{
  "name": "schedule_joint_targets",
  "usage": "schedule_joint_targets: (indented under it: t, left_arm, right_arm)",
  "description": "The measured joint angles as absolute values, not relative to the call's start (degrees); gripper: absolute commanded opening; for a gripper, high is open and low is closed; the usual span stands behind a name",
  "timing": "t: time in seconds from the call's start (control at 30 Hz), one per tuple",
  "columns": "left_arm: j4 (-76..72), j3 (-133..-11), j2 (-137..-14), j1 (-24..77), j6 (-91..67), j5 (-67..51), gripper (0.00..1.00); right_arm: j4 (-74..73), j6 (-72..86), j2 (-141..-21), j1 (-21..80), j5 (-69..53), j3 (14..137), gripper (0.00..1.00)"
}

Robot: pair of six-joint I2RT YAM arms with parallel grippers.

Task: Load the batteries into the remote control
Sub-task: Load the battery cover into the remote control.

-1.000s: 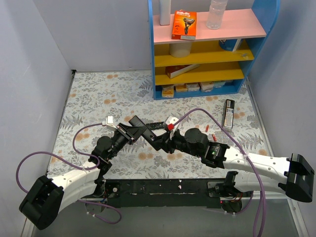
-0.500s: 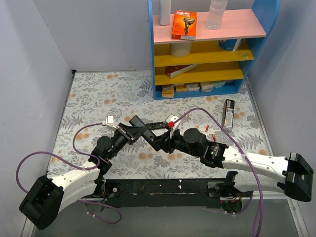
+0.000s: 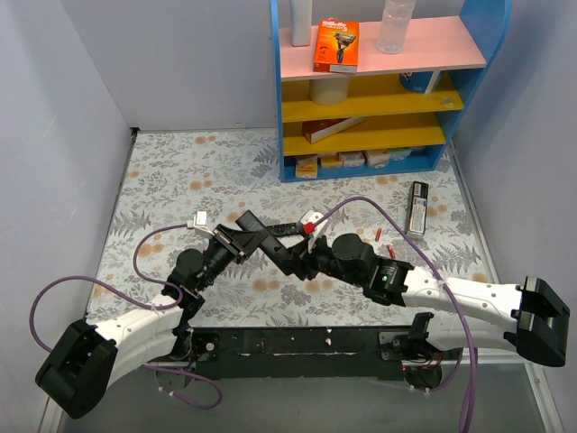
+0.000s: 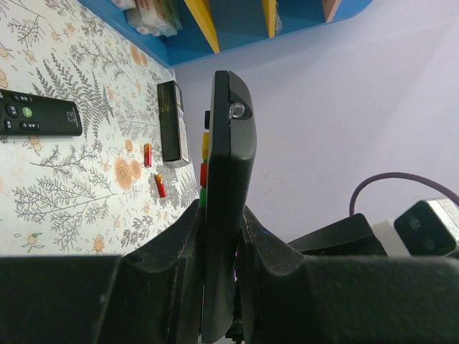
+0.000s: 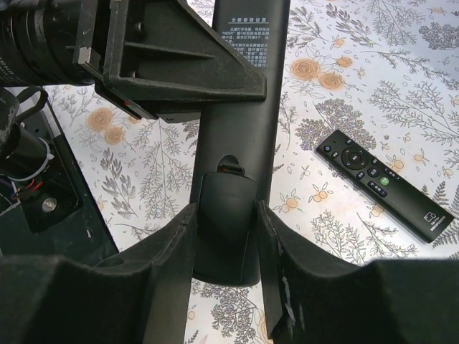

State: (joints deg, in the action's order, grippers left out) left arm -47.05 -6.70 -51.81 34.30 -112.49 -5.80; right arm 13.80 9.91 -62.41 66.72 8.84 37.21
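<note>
The remote control (image 3: 263,237) is held off the table between both grippers. In the left wrist view it (image 4: 228,158) stands edge-on between my left gripper's (image 4: 222,222) jaws, coloured buttons showing on its left side. My left gripper (image 3: 237,240) is shut on it. In the right wrist view the remote's back (image 5: 244,107) faces the camera, and my right gripper (image 5: 226,215) is opening around its near end, where the battery cover (image 5: 226,222) sits. Two red batteries (image 4: 148,154) lie on the table; they also show in the top view (image 3: 380,236).
A slim black remote (image 5: 387,183) lies on the floral cloth near the grippers. A black box with a printed label (image 3: 416,207) lies at the right. The blue shelf unit (image 3: 379,90) stands at the back. Purple cables loop around both arms.
My right arm has shifted slightly left toward the left gripper. The remote stays held between both grippers.
</note>
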Motion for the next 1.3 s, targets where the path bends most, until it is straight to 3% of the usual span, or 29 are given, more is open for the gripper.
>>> schedule_joint_targets:
  t: [0.5,0.73,0.93,1.1,1.3]
  left_arm:
    - [-49.9,-6.7,-51.7,34.3,-113.8,-5.8,0.00]
    - [-51.8,-6.7,-52.1,34.3,-114.4,-6.7,0.00]
    - [-53.3,-6.8,-53.3,34.3,-114.5,-8.0,0.00]
    - [-56.8,-7.9,-55.0,34.3,-114.5,-9.8,0.00]
    - [-62.5,-9.5,-57.5,34.3,-114.5,-12.3,0.00]
  right_arm:
    - [11.5,9.2,-62.5,66.7,8.9,37.9,0.76]
    - [7.5,9.9,-61.5,66.5,10.5,42.0,0.97]
    - [5.2,15.1,-58.1,60.7,6.9,45.7,0.97]
    - [4.6,21.8,-58.5,52.3,-4.0,46.8,0.97]
    - [4.9,28.1,-61.8,49.1,-15.6,46.8,0.95]
